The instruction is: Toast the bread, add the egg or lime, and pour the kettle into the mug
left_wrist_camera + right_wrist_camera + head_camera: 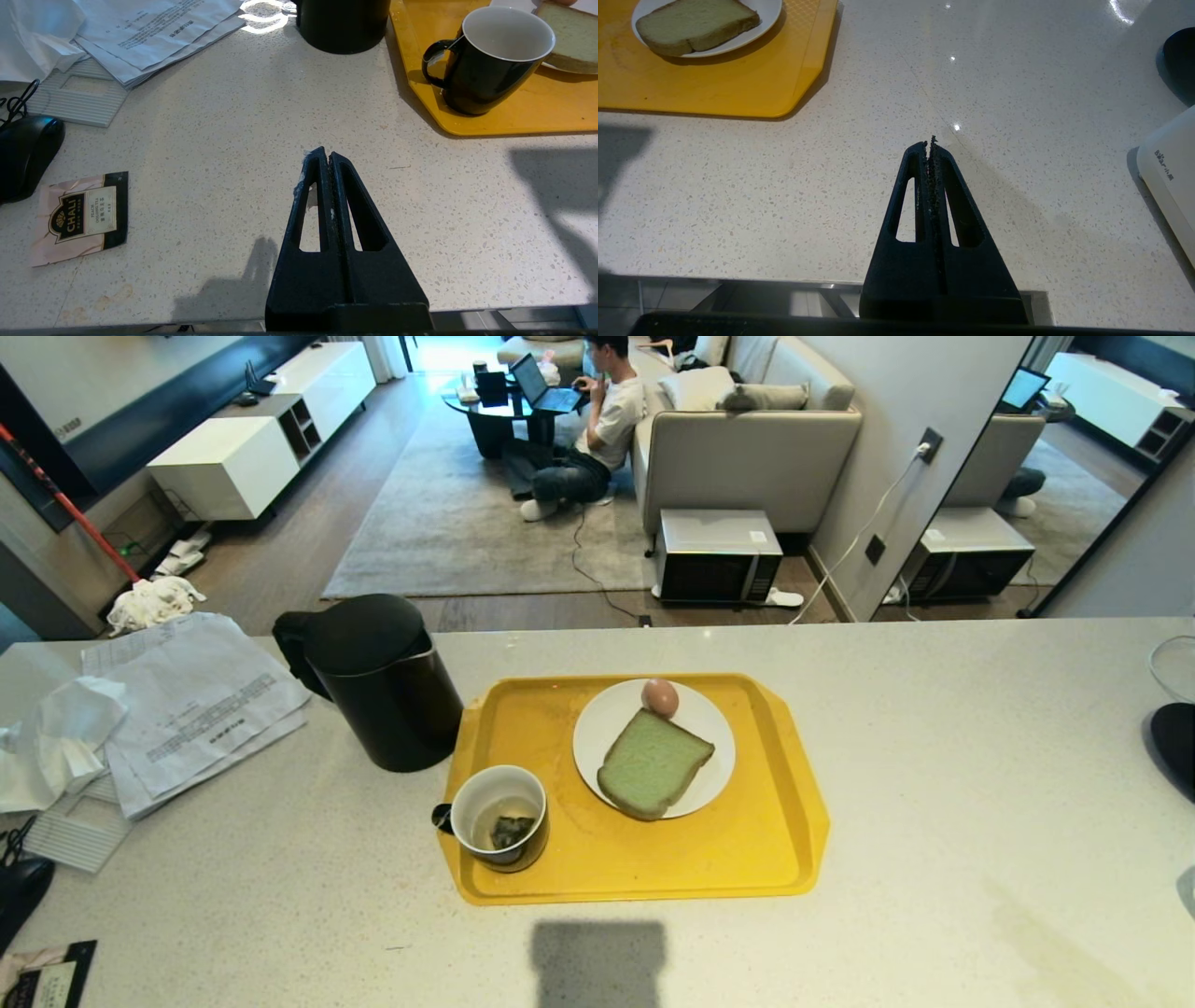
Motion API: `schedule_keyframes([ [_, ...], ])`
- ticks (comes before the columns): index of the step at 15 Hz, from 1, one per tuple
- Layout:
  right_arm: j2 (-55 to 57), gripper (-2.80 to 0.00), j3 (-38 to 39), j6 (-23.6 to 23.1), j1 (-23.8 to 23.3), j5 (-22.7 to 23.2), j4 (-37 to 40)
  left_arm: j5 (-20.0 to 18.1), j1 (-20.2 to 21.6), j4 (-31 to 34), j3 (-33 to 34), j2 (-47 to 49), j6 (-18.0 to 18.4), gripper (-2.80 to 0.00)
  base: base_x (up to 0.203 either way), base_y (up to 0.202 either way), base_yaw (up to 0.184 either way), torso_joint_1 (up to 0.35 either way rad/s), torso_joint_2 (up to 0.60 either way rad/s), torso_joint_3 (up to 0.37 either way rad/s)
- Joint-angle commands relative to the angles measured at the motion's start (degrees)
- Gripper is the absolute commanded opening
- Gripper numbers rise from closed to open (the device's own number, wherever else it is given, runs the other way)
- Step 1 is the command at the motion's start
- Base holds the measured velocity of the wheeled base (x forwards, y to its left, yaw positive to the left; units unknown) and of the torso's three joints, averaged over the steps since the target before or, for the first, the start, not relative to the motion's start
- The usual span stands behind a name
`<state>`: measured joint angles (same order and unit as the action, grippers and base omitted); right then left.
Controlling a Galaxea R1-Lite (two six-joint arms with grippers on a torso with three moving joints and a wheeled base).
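The yellow tray (747,859) sits mid-counter and groups the serving items within reach of both arms. On it, a white plate (607,728) carries the bread (651,763), lying flat, with the egg (659,696) touching its far edge (the slice probably keeps it from rolling). The mug (499,814) stands upright at the tray's near-left corner, handle facing left, a tea bag inside. The kettle (383,681) stands on the counter (934,756) just beside the tray, near the mug, which should keep the pour short. No lime is visible. The left gripper (328,156) and right gripper (930,145) hang over bare counter near its front edge, jaws fully closed, holding nothing; both arms appear parked.
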<state>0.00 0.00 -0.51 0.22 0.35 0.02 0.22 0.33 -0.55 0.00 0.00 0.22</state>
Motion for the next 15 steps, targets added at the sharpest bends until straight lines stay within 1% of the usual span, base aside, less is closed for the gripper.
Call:
schedule_keyframes([
  [1,0.0,-2.80,0.1,0.0,0.0,0.0,0.0,0.0,0.0,-0.1,0.0,-0.1,0.0,-2.80,0.000,0.000,0.000,-0.069,0.15,0.076],
  [8,0.0,-2.80,0.1,0.0,0.0,0.1,0.0,0.0,0.0,-0.1,0.0,-0.1,0.1,-2.80,0.000,0.000,0.000,-0.105,0.20,0.097],
  [15,0.0,-2.80,0.1,0.0,0.0,0.1,0.0,0.0,0.0,-0.1,0.0,-0.1,0.2,-2.80,0.000,0.000,0.000,-0.157,0.30,0.138],
])
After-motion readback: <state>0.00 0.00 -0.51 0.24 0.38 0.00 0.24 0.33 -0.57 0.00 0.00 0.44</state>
